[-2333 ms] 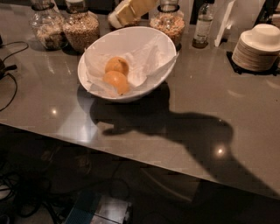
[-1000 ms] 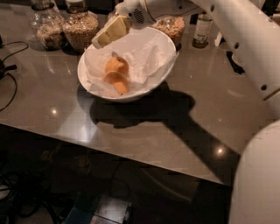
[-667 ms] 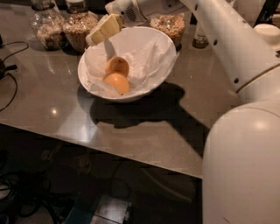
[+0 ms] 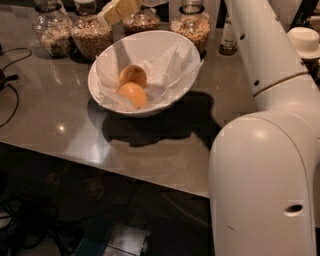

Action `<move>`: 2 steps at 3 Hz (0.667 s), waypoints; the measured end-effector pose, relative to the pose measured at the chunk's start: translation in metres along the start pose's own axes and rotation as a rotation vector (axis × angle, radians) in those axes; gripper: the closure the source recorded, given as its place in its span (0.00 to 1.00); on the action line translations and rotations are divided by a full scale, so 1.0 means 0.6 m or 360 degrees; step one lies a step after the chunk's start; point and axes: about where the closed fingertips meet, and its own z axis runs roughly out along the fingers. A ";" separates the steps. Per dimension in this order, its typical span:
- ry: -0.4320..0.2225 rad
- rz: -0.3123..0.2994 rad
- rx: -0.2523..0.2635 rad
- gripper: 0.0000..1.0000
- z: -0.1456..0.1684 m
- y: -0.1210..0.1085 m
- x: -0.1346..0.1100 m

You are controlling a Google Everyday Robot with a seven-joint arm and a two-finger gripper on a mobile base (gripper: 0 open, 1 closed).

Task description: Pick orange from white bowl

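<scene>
Our gripper (image 4: 119, 10) hangs high above the table, mostly out of view past the top edge, and clear of what lies inside the white bowl; whether it is spread or pressed together we cannot tell. We see two oranges in the bowl on crumpled white paper (image 4: 170, 65): the farther orange (image 4: 133, 76) sits left of the bowl's middle, and the nearer orange (image 4: 132, 95) touches it on the near side. Beyond the bowl stands a row of glass jars (image 4: 90, 35). Right of the bowl our white arm (image 4: 265, 150) fills the view, above the grey table (image 4: 60, 120).
</scene>
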 end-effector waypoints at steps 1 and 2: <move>0.0077 -0.0022 0.0126 0.00 -0.065 0.001 -0.043; 0.0138 0.0050 0.0191 0.00 -0.103 0.034 -0.060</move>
